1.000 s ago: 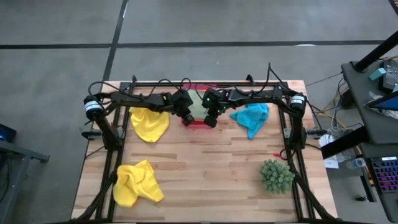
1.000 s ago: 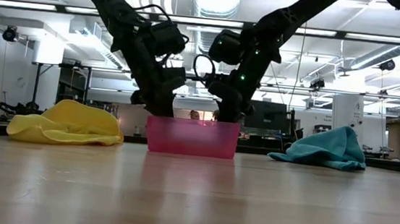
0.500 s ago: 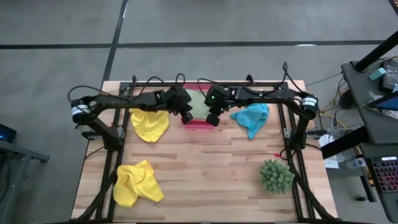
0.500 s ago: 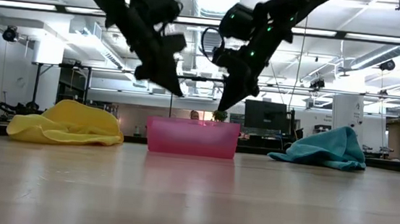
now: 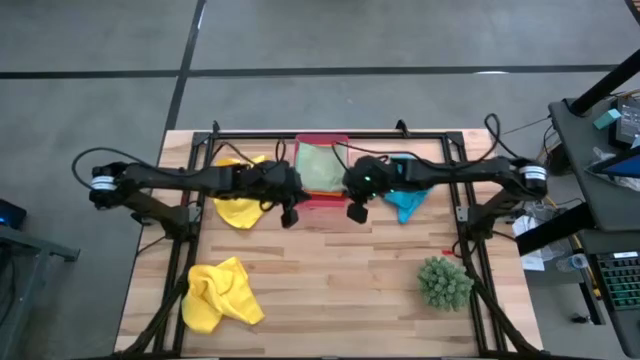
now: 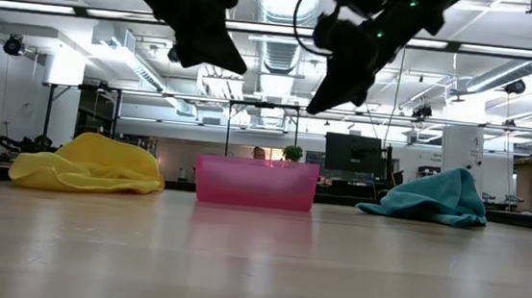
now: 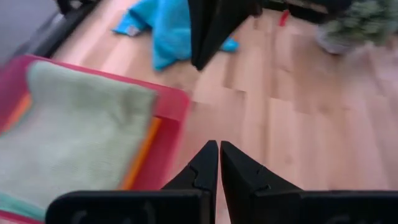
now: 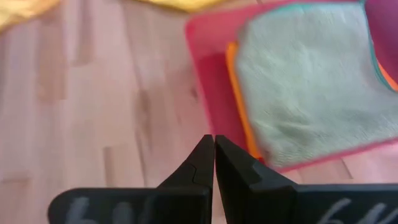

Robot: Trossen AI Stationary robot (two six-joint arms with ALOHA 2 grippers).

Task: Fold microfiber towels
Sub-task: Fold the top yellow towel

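Note:
A folded light green towel [image 5: 320,166] lies flat in the pink tray [image 5: 322,199] on top of an orange towel, whose edge [image 8: 238,93] shows beneath it. My left gripper [image 5: 290,215] and my right gripper [image 5: 357,211] are both shut and empty. They hang high above the table, just near of the tray, and show in the low view as left [image 6: 238,69] and right [image 6: 314,106]. One yellow towel [image 5: 238,203] lies crumpled left of the tray, partly under my left arm. Another yellow towel [image 5: 220,292] lies at the near left. The turquoise towel [image 5: 405,201] lies crumpled right of the tray.
A spiky green plant [image 5: 445,282] stands at the near right. A black frame [image 5: 200,150] runs round the table's far and side edges. Bare wood [image 5: 330,280] lies between the near yellow towel and the plant.
Both grippers have risen out of the pink tray and drawn back toward the table's near edge, tipping more level. The light green towel stays folded flat in the tray.

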